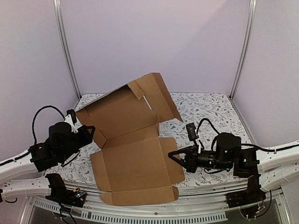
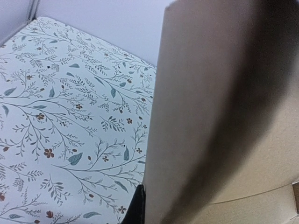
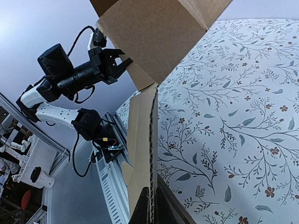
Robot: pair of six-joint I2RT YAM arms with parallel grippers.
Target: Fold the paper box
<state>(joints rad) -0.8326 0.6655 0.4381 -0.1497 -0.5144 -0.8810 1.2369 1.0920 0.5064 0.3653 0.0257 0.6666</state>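
The paper box (image 1: 135,154) is a brown corrugated sheet held open above the table, its rear panel and flaps (image 1: 156,95) tilted up toward the back wall. My left gripper (image 1: 93,134) is shut on the sheet's left side flap. In the left wrist view one black finger (image 2: 138,205) presses against the cardboard (image 2: 219,116), and the other finger is hidden behind it. My right gripper (image 1: 172,156) is shut on the right side flap. The right wrist view shows the flap's corrugated edge (image 3: 150,154) pinched between both fingers of that gripper (image 3: 151,210).
A floral tablecloth (image 1: 210,109) covers the table. Metal frame posts (image 1: 66,51) (image 1: 243,46) stand at the back corners before pale walls. A perforated rail (image 1: 154,217) runs along the near edge between the arm bases. The left arm (image 3: 74,74) shows in the right wrist view.
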